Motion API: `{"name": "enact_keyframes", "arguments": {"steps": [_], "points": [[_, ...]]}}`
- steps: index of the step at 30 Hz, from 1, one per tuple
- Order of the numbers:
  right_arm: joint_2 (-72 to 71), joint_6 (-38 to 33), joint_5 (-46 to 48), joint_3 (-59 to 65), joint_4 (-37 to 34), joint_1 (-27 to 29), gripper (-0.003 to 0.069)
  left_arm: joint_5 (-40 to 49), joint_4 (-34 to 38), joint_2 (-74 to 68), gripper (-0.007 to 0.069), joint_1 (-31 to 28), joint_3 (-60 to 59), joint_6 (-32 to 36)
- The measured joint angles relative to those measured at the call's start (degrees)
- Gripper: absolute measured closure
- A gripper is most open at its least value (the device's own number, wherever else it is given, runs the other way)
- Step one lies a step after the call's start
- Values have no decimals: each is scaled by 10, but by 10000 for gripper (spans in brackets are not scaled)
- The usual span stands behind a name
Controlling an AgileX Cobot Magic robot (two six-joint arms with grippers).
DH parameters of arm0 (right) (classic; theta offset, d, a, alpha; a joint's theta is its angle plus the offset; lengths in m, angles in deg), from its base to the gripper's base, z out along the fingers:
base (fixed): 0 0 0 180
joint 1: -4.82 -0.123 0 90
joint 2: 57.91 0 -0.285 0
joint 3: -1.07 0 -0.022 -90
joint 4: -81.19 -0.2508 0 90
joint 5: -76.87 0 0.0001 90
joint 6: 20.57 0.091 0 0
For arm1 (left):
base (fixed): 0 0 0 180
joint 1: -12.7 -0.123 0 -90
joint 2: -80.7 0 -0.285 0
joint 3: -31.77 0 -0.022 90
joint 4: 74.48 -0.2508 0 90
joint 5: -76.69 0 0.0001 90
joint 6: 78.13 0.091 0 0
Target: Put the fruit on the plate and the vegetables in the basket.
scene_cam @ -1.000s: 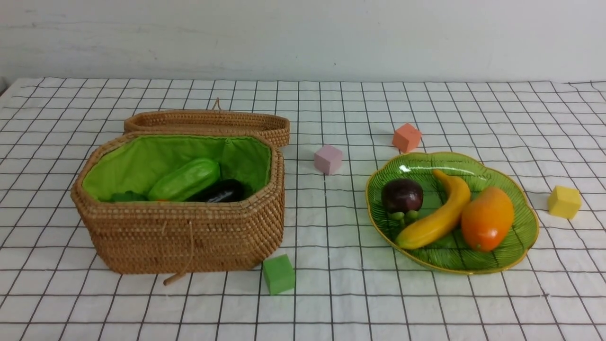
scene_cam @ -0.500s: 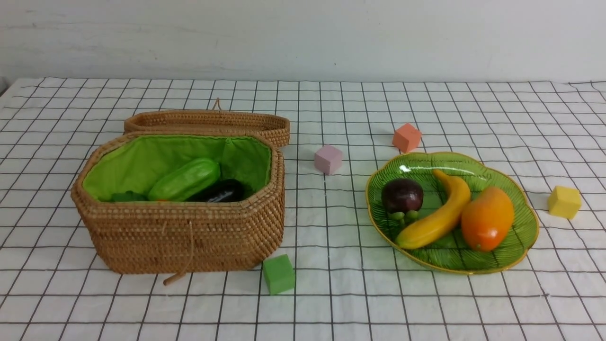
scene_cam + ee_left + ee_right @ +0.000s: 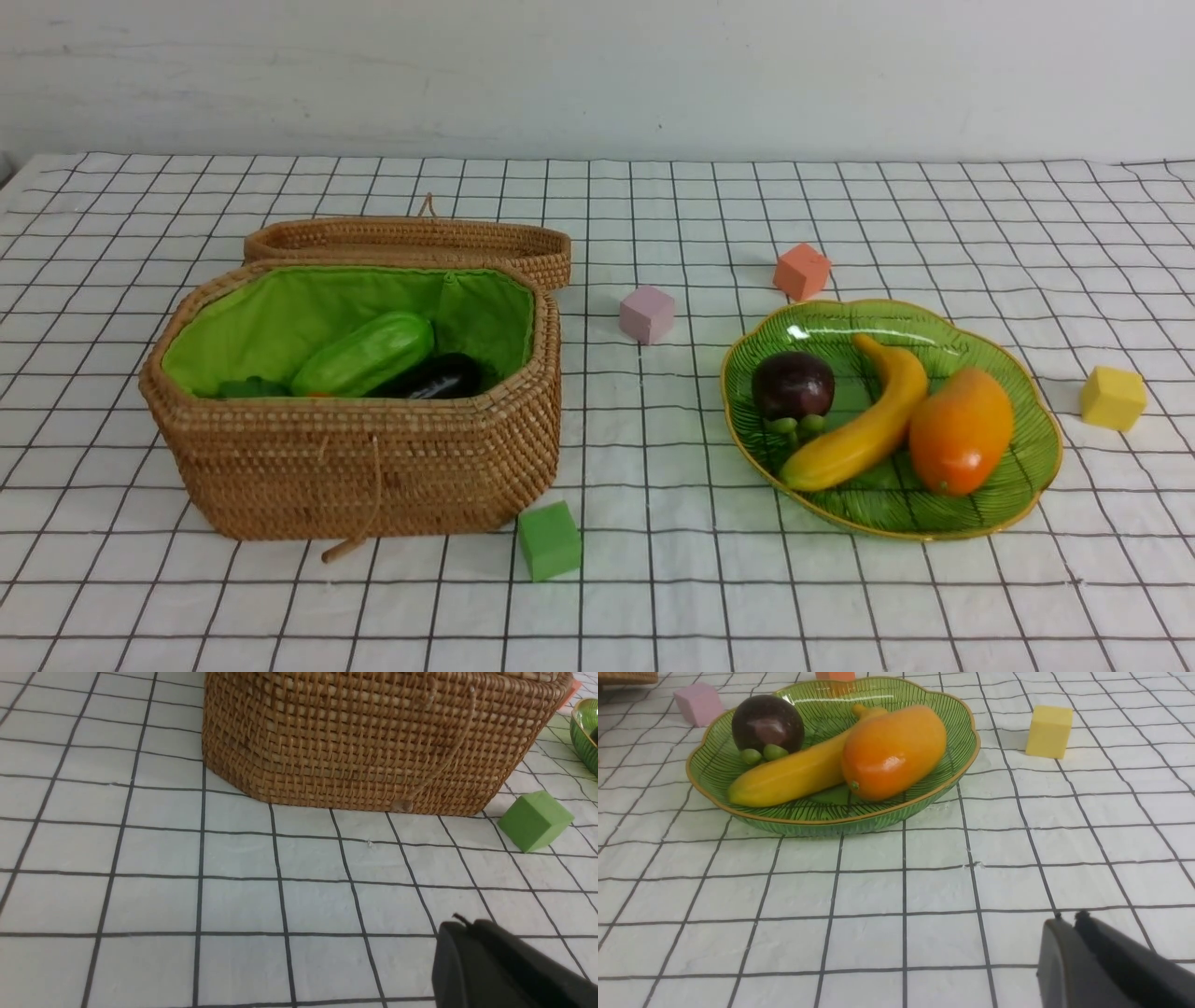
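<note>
The mango (image 3: 893, 750), the banana (image 3: 794, 776) and the mangosteen (image 3: 768, 723) are all lying on the green plate (image 3: 938, 794), touching one another, well ahead of the right gripper (image 3: 1069, 924), whose jaws are sitting almost together with nothing between them. The gourd (image 3: 364, 354) and the eggplant (image 3: 439, 377) are resting inside the basket (image 3: 373, 467); a bit of green leaf beside them is probably the carrot, but it is mostly hidden. The basket is standing ahead of the left gripper (image 3: 460, 926), whose jaws are together and empty. The lid (image 3: 411, 241) is lying open behind the basket.

The sorting is looking finished to me. What could go wrong now: an arm swinging forward could be pushing the plate rim and rolling the round mangosteen out, or knocking the green cube (image 3: 535, 820) just beside the basket. The pink cube (image 3: 647, 314), orange cube (image 3: 801, 271) and yellow cube (image 3: 1048, 731) are sitting near the plate.

No brand, label or writing is showing anywhere.
</note>
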Motion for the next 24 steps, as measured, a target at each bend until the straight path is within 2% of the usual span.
{"name": "enact_keyframes", "arguments": {"steps": [24], "points": [[0, 0, 0, 0, 0, 0, 583, 0, 1, 0, 637, 0, 0, 0]]}}
